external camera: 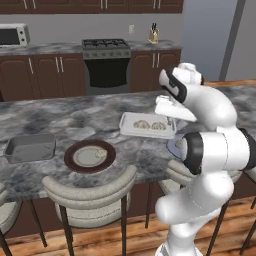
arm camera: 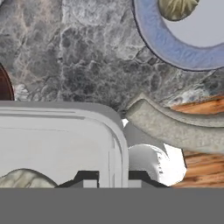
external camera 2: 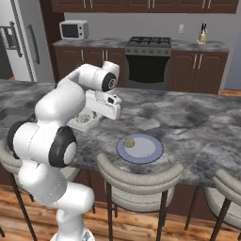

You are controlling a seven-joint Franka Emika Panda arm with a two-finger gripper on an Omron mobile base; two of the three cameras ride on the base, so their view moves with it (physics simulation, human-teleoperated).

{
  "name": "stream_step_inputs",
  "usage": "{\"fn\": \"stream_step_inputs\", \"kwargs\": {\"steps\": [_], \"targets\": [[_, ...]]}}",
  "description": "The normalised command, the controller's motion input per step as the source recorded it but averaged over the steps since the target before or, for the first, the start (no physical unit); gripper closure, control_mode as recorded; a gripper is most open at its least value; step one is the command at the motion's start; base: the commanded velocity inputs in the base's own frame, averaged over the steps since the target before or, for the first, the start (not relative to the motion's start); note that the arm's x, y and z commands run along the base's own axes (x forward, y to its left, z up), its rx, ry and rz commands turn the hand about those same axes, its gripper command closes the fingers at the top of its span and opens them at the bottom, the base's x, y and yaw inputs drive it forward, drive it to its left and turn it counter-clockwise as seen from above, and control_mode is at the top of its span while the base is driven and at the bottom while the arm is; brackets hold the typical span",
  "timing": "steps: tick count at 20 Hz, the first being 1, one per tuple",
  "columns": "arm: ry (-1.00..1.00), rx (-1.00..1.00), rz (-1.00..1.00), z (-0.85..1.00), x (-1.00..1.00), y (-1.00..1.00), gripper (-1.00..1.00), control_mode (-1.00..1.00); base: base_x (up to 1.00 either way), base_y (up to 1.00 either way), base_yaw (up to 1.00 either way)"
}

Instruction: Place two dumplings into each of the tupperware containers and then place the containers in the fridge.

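Whitish tupperware (arm camera: 57,144) rim pinched by hand (arm camera: 113,181), prob. lifted; blue-rimmed plate (arm camera: 166,41) near.

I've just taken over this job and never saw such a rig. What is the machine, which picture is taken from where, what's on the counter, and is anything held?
The machine is a white robot arm on a base that can drive, parked at a marble kitchen counter. Two pictures come from cameras behind the arm, one to its left and one to its right. The third looks along its pincer.

On the counter are a dark grey container, a brown-rimmed plate, a whitish container with two dumplings in it, and a blue-rimmed plate with one dumpling.

The pincer is shut on the whitish container's rim.
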Motion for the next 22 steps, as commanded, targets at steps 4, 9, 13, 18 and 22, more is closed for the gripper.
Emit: {"fn": "stream_step_inputs", "kwargs": {"steps": [4,9,13,18,22], "targets": [[0.02,0.0,-0.41,0.19,-1.0,0.37,1.0,-1.0,0.0,0.0,0.0],[0.01,-0.11,-0.47,0.02,-0.95,0.33,1.0,-1.0,0.0,0.0,0.0],[0.03,-0.12,-0.47,0.0,-0.65,0.12,1.0,-1.0,0.0,0.0,0.0],[0.03,-0.04,-0.48,0.0,-0.5,0.0,1.0,-1.0,0.0,0.0,0.0],[0.04,-0.07,-0.46,0.04,-0.3,0.0,1.0,-1.0,0.0,0.0,0.0]]}}
